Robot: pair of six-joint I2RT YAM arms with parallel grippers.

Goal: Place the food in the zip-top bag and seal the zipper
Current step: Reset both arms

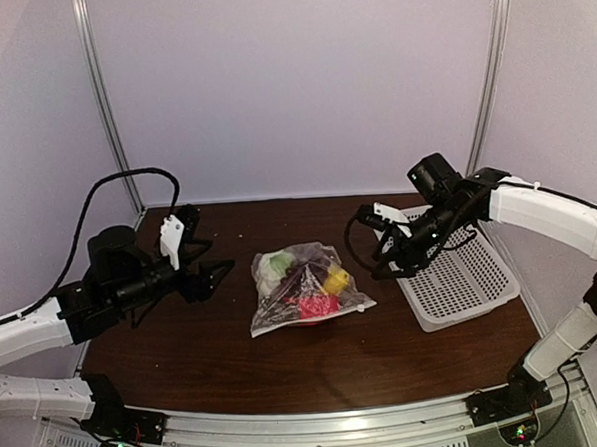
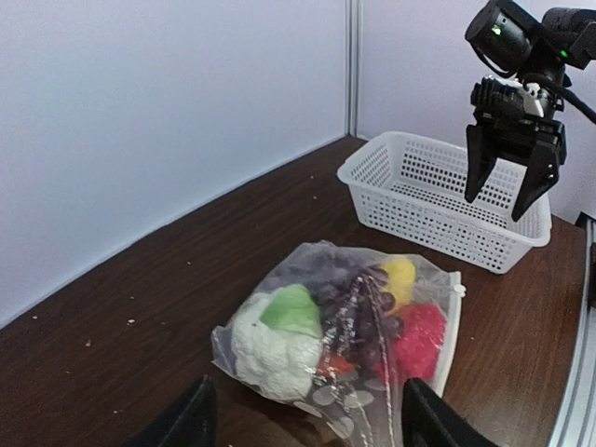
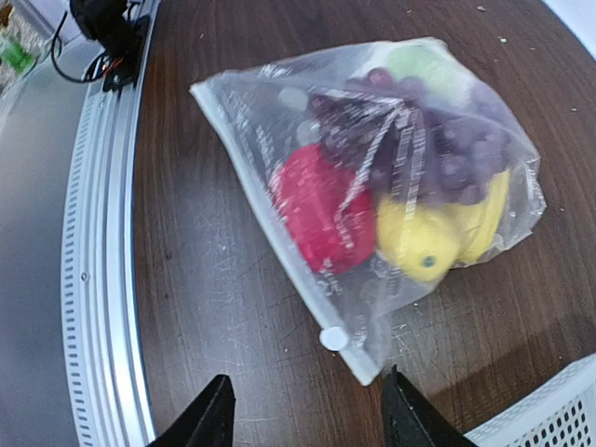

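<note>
The zip-top bag [image 1: 307, 286] lies flat mid-table, also in the left wrist view [image 2: 346, 331] and the right wrist view [image 3: 372, 177]. Inside it I see the white cauliflower with green leaves [image 2: 277, 341], dark grapes [image 3: 438, 154], a red piece [image 3: 317, 207] and yellow pieces [image 3: 438, 233]. The zipper [image 3: 270, 223] runs along the bag's near edge, with its small white end [image 3: 332, 338]. My left gripper [image 1: 203, 271] is open and empty, left of the bag. My right gripper [image 1: 385, 247] is open and empty, raised right of the bag.
The white mesh basket [image 1: 459, 275] stands at the right, under and behind my right arm; it also shows in the left wrist view [image 2: 438, 200]. A metal rail [image 1: 319, 418] runs along the table's near edge.
</note>
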